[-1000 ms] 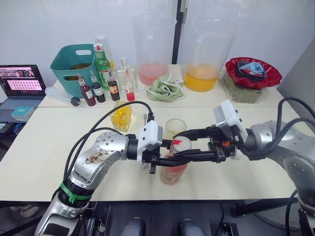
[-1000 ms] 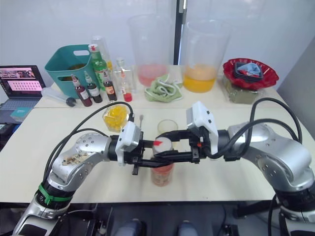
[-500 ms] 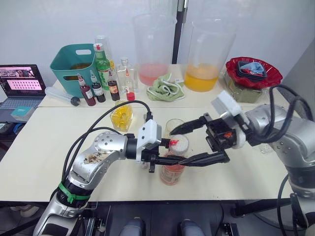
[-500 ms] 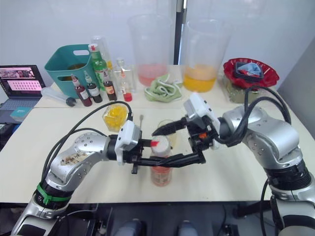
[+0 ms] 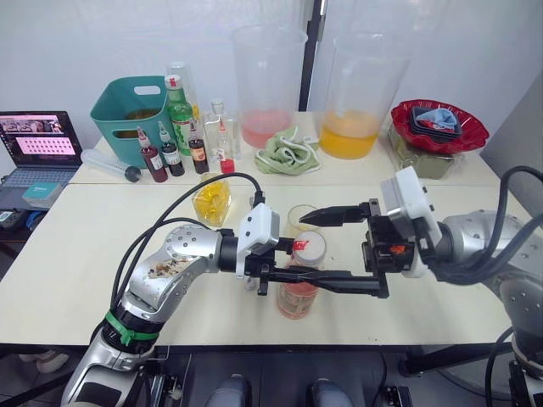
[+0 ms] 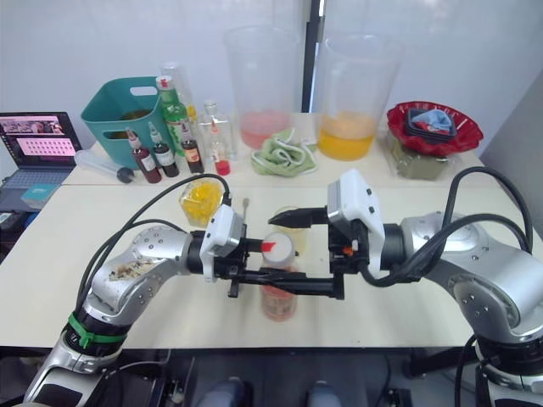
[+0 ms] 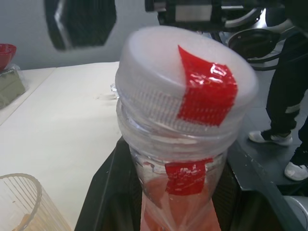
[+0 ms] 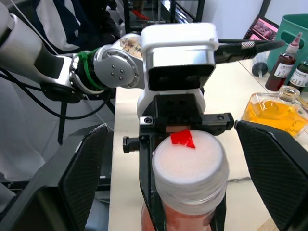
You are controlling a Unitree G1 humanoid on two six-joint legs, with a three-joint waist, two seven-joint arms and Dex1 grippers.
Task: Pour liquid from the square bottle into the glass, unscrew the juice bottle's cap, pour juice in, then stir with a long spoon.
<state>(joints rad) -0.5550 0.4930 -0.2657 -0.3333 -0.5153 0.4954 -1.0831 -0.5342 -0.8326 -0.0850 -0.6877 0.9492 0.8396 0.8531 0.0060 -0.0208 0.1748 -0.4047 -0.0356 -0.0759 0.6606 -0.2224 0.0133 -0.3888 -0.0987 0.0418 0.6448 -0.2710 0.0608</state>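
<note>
Juice bottle [image 5: 298, 284] clamped in left end effector [image 5: 284, 273], between right end effector's [image 5: 333, 248] wide-open fingers

The juice bottle [image 5: 299, 287] holds pinkish-red liquid; its ribbed white cap [image 5: 309, 247] bears red tape.

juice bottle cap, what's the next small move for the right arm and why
Probably close the right end effector on the white cap. Its fingers stand wide open on either side of the cap, which is still on, while the left end effector clamps the juice bottle below it.
</note>
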